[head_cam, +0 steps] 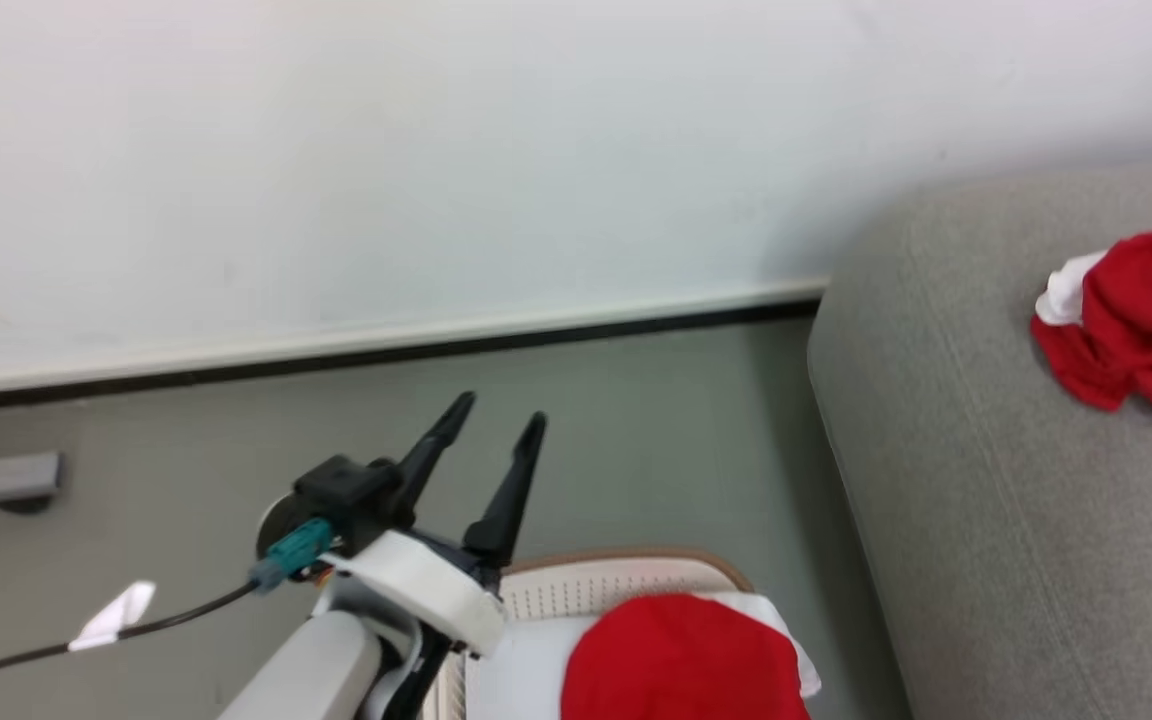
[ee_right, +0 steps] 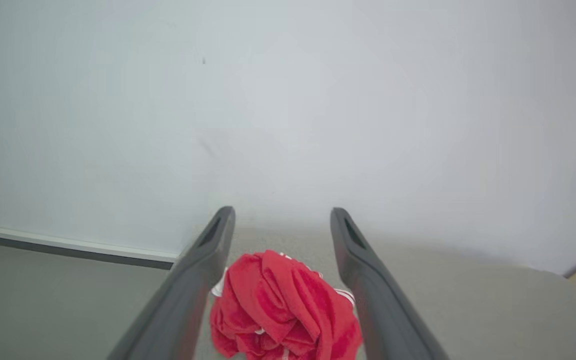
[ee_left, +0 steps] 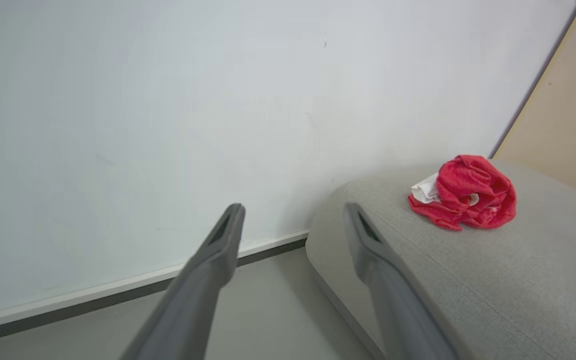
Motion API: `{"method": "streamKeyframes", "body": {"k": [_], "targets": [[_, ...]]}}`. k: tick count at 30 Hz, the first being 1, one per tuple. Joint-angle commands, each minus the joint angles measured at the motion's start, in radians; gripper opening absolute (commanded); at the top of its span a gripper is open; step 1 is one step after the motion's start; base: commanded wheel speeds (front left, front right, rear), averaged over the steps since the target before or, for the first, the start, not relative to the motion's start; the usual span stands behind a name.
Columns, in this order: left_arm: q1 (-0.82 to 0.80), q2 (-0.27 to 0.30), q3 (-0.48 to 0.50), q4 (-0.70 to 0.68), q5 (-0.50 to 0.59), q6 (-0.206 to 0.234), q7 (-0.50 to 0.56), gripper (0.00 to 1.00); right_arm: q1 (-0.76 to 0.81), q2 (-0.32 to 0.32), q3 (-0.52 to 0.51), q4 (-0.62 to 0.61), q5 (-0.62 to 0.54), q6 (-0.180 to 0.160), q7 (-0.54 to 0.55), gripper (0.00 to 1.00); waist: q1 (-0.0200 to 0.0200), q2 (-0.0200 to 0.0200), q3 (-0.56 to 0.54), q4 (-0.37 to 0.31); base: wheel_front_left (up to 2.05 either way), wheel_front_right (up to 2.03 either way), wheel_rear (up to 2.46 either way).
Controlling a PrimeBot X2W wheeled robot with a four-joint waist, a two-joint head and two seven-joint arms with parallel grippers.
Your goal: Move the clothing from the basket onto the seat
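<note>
Beside basket (head_cam: 616, 575), left arm (head_cam: 316, 660) slanted upward, jaws spread, empty; right jaws likewise above clothing (ee_right: 283, 305) on seat (ee_right: 468, 300).

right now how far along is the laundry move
Done: one crumpled red garment lies on the sofa. In hand: nothing; the right pincer is open, that garment showing between its fingers, and the left pincer is open and empty. To do: another red garment sits in the basket.

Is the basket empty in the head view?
No, a red garment with white trim lies in the basket.
</note>
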Motion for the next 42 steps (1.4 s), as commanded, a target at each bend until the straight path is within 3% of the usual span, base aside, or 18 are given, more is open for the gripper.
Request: {"method": "streamKeyframes", "body": {"k": [1, 10, 15, 20, 28, 33, 42], "targets": [[0.029, 0.008, 0.023, -0.007, 0.012, 0.006, -0.001, 1.00, 0.035, 0.029, -0.010, -0.033, -0.008, -0.002, -0.021, 1.00, 0.0004, 0.0000, -0.067, 0.034, 0.00, 0.00, 0.00], [0.213, 0.034, 0.258, -0.062, 0.016, 0.078, -0.001, 1.00, 0.235, 0.199, -0.121, -0.222, -0.027, -0.002, -0.170, 1.00, 0.0004, 0.0000, -0.146, 0.076, 0.00, 0.00, 0.00], [0.304, 0.020, 0.358, -0.088, 0.069, 0.093, -0.001, 1.00, 0.378, 0.330, -0.200, -0.228, -0.085, -0.002, -0.253, 1.00, 0.0004, 0.0000, -0.160, 0.107, 0.00, 0.00, 0.00], [0.350, -0.014, 0.411, -0.092, 0.113, 0.074, -0.001, 1.00, 0.485, 0.447, -0.229, -0.209, -0.123, -0.002, -0.301, 1.00, 0.0004, 0.0000, -0.167, 0.133, 0.00, 0.00, 0.00], [0.406, -0.102, 0.495, -0.062, 0.189, 0.017, -0.001, 1.00, 0.579, 0.576, -0.230, -0.158, -0.234, -0.002, -0.316, 1.00, 0.0004, 0.0000, -0.165, 0.141, 0.00, 0.00, 0.00], [0.385, -0.134, 0.528, -0.057, 0.231, -0.017, -0.001, 1.00, 0.564, 0.610, -0.230, -0.155, -0.281, -0.002, -0.315, 1.00, 0.0004, 0.0000, -0.160, 0.141, 0.00, 0.00, 0.00], [0.375, -0.162, 0.569, -0.054, 0.270, -0.050, -0.001, 1.00, 0.540, 0.607, -0.219, -0.163, -0.299, -0.002, -0.314, 1.00, 0.0004, 0.0000, -0.153, 0.138, 0.00, 0.00, 0.00]]}}
